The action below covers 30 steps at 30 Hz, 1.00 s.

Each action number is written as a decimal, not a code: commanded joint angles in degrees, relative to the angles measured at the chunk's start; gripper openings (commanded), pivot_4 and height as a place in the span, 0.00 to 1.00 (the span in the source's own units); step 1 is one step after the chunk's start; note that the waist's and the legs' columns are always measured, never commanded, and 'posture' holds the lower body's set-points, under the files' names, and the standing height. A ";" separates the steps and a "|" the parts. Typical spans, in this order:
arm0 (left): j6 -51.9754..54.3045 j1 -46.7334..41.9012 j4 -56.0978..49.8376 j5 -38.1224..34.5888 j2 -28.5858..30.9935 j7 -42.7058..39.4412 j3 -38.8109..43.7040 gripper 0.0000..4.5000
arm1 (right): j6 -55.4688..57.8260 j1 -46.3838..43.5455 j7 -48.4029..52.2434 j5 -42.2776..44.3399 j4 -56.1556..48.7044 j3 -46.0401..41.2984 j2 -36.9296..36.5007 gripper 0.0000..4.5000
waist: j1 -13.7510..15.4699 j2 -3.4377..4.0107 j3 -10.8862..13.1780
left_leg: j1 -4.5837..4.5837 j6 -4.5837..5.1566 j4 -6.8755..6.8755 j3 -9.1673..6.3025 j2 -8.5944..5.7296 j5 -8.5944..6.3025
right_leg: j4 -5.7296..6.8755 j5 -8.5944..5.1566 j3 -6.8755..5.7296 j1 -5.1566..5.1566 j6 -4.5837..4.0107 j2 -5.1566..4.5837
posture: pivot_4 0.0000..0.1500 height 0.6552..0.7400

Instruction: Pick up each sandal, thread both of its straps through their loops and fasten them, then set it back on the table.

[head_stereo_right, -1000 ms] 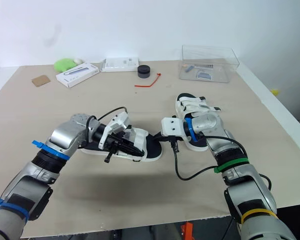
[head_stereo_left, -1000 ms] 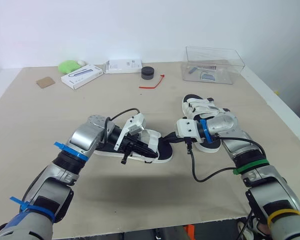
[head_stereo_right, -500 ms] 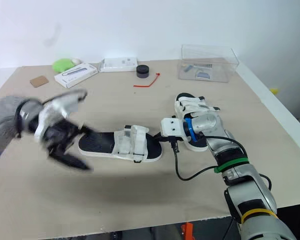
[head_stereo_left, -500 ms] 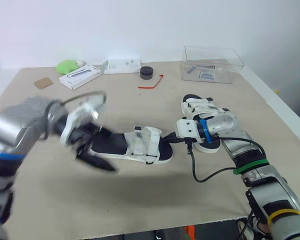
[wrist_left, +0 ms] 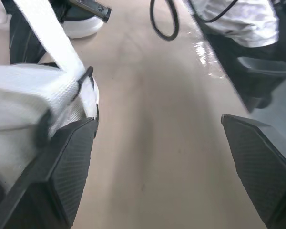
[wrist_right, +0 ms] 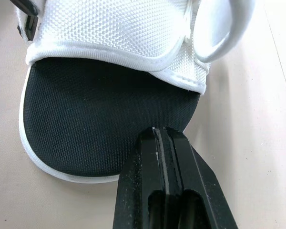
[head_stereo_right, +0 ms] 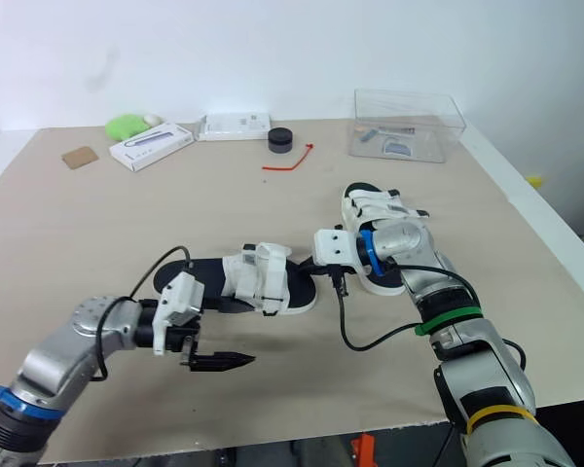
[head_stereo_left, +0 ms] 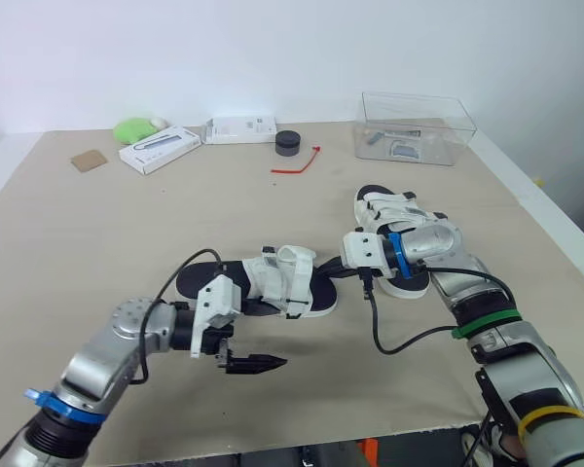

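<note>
A black-soled sandal with white straps [head_stereo_left: 263, 282] lies flat mid-table, its straps bunched over the middle. My left gripper [head_stereo_left: 261, 339] is open just in front of it, holding nothing. One finger [wrist_left: 62, 176] is beside the white strap [wrist_left: 28, 109], the other finger [head_stereo_left: 263, 363] is nearer the table's front edge. My right gripper [wrist_right: 157, 133] is shut, its tips resting at the toe end of this sandal's black footbed [wrist_right: 95, 109]. The second sandal [head_stereo_left: 394, 219] lies to the right, partly hidden behind my right wrist.
At the back stand a clear plastic box [head_stereo_left: 416, 126], a black round cap [head_stereo_left: 288, 142], a red tie [head_stereo_left: 297, 162], two white boxes [head_stereo_left: 159, 148] [head_stereo_left: 239, 127], a green thing [head_stereo_left: 133, 127] and a cardboard piece [head_stereo_left: 89, 160]. The table's front edge is close below my left gripper.
My left gripper let go of the sandal's straps, opened wide, swung off to the left and came back low in front of the sandal. The sandal now lies flat. The right arm stayed put.
</note>
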 commanded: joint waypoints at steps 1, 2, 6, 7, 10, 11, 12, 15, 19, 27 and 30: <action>-1.19 -1.34 0.35 1.62 -1.26 1.79 -0.86 0.97 | 0.06 0.46 0.90 -1.46 0.67 1.27 -0.14 0.00 | 0.00 0.02 -0.01 | 0.01 0.02 0.00 0.00 0.00 0.01 | 0.01 0.01 0.00 0.00 0.00 0.00 | 1.00 1.00; -1.33 -2.24 1.42 2.31 -1.75 2.25 -1.20 0.97 | 0.04 0.57 0.93 -1.48 0.60 1.22 -0.24 0.00 | 0.01 0.02 -0.01 | 0.01 0.03 -0.01 0.00 0.01 0.01 | 0.01 0.00 -0.02 0.01 0.00 0.00 | 1.00 1.00; -1.05 -4.80 4.59 3.78 -3.45 3.88 -1.35 0.97 | 0.29 0.85 0.93 -1.49 0.12 1.06 -0.51 0.00 | 0.01 0.02 -0.01 | 0.01 0.05 0.01 0.00 -0.04 0.03 | 0.00 0.04 -0.03 0.03 0.05 -0.01 | 1.00 1.00; -1.33 -5.16 4.99 4.21 -3.46 3.84 -1.48 0.97 | 0.34 0.85 0.91 -1.50 0.07 1.03 -0.56 0.00 | 0.01 0.02 -0.01 | 0.02 0.05 0.01 0.00 -0.04 0.03 | 0.00 0.04 -0.02 0.04 0.06 -0.02 | 1.00 1.00; -3.03 -5.42 5.98 4.92 -3.55 3.54 -0.92 0.97 | 0.58 0.88 0.90 -1.46 -0.13 0.83 -0.80 0.00 | 0.01 0.02 -0.01 | 0.01 0.05 0.01 0.00 -0.02 0.03 | 0.00 0.05 0.00 0.04 0.08 -0.05 | 1.00 1.00; -3.69 -5.30 6.40 4.81 -3.81 3.71 -0.34 0.97 | 0.62 0.91 0.89 -1.47 -0.16 0.78 -0.90 0.00 | 0.01 0.02 -0.01 | 0.01 0.05 0.01 0.00 -0.01 0.03 | -0.01 0.05 0.01 0.04 0.08 -0.06 | 1.00 1.00; -3.93 -5.04 6.69 4.59 -3.88 3.81 0.21 0.97 | 0.65 0.96 0.85 -1.49 -0.21 0.73 -1.01 0.00 | 0.01 0.02 -0.01 | 0.01 0.05 0.01 0.01 -0.01 0.03 | -0.01 0.06 0.01 0.04 0.09 -0.07 | 1.00 1.00; -4.33 -3.87 6.42 3.74 -2.72 2.46 1.07 0.97 | 0.85 1.16 0.76 -1.46 -0.48 0.61 -1.23 0.00 | 0.01 0.02 -0.01 | 0.01 0.05 0.03 0.01 -0.01 0.03 | -0.01 0.07 0.01 0.04 0.11 -0.08 | 1.00 1.00; -2.52 -2.84 4.74 1.06 -0.36 0.66 3.30 0.97 | 0.89 1.31 0.84 -1.41 -0.63 0.49 -1.50 0.00 | 0.01 0.02 -0.01 | 0.01 0.05 0.01 0.00 0.03 0.03 | -0.01 0.05 0.00 0.03 0.08 -0.05 | 1.00 1.00; -3.11 -3.55 6.48 1.19 0.97 0.47 4.58 0.97 | 0.54 0.39 0.64 -1.71 0.60 0.74 -0.87 0.00 | 0.01 0.02 -0.01 | 0.00 0.05 0.00 0.01 0.06 0.03 | -0.02 0.04 -0.03 0.02 0.07 -0.05 | 1.00 1.00; -3.43 -3.35 5.86 1.51 0.25 -0.15 2.82 0.97 | 0.47 0.05 0.56 -1.78 0.93 0.86 -0.55 0.00 | 0.01 0.02 -0.01 | 0.00 0.05 0.00 0.01 0.06 0.03 | -0.02 0.04 -0.02 0.02 0.07 -0.05 | 1.00 1.00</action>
